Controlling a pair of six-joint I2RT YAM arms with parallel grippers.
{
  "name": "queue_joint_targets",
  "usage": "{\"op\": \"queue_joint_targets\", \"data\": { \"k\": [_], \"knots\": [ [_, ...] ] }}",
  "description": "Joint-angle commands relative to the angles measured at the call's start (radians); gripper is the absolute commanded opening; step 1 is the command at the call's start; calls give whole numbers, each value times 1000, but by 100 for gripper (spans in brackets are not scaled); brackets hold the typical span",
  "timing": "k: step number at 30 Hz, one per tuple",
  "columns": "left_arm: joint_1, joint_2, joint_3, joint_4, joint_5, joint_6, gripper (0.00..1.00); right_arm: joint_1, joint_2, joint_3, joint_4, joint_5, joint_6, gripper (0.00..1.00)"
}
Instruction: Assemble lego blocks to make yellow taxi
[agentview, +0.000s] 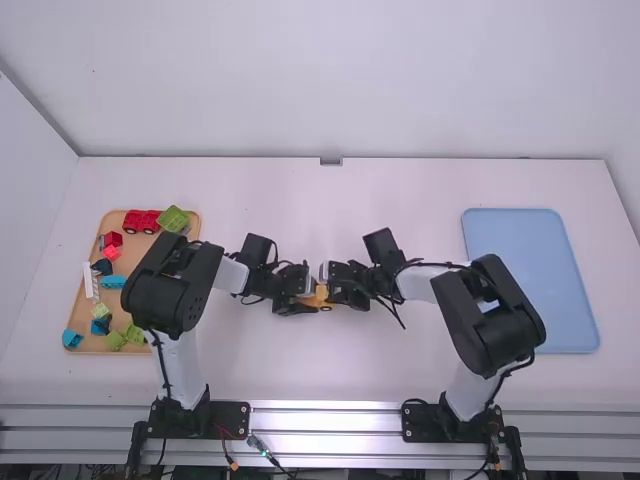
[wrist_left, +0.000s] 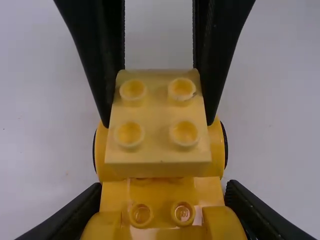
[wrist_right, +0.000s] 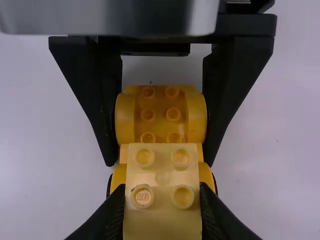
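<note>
High view: I see two robot arms meeting over the middle of a white table (agentview: 300, 370). The left claw (agentview: 311, 300) comes in from the left, the right claw (agentview: 325, 290) from the right. Between them is a yellow-orange toy car base (agentview: 311, 302), its long axis running left to right, with a pale yellow block (agentview: 321, 290) at its right part. A tan tray (agentview: 138, 247) of mixed toy pieces is at the left; a blue tray (agentview: 530, 280) is at the right.

Left wrist view: the car base is gripped by its sides in the left claw. The pale block, four round studs facing up, is pinched in the right claw over the base's right part. Dark wheels (wrist_left: 225, 145) peek out on either side. Raised marks on the studs are too faint for me to read.

Right wrist view: the right claw is clenched on the block, and the base extends leftward from it into the left claw's grip. The right arm is the one placed to press, but the next move seems to be opening its claw, block square over base. I cannot tell whether the studs have locked; a tilt could spoil the fit.
</note>
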Motion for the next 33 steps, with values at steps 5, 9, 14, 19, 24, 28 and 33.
{"op": "queue_joint_targets", "data": {
  "k": [5, 9, 14, 19, 24, 28, 33],
  "knots": [
    [-1, 10, -19, -18, -68, -3, 58, 6, -23, -15, -9, 20, 3, 34],
    [-2, 10, -19, -18, -68, -3, 58, 8, -23, -15, -8, 21, 3, 37],
    [-2, 10, -19, -18, -68, -3, 58, 8, -23, -15, -8, 20, 3, 41],
    [-1, 10, -19, -18, -68, -3, 58, 6, -23, -15, 0, 16, 4, 56],
    [-2, 10, -19, -16, -68, -3, 58, -9, -26, 2, 42, -69, 3, 73],
    [-2, 10, -19, -9, -68, -3, 58, -44, -56, 21, 34, -209, -1, 64],
    [-2, 10, -19, -10, -68, -3, 58, -73, -46, 18, 5, -247, -42, 0]
  ]
}}
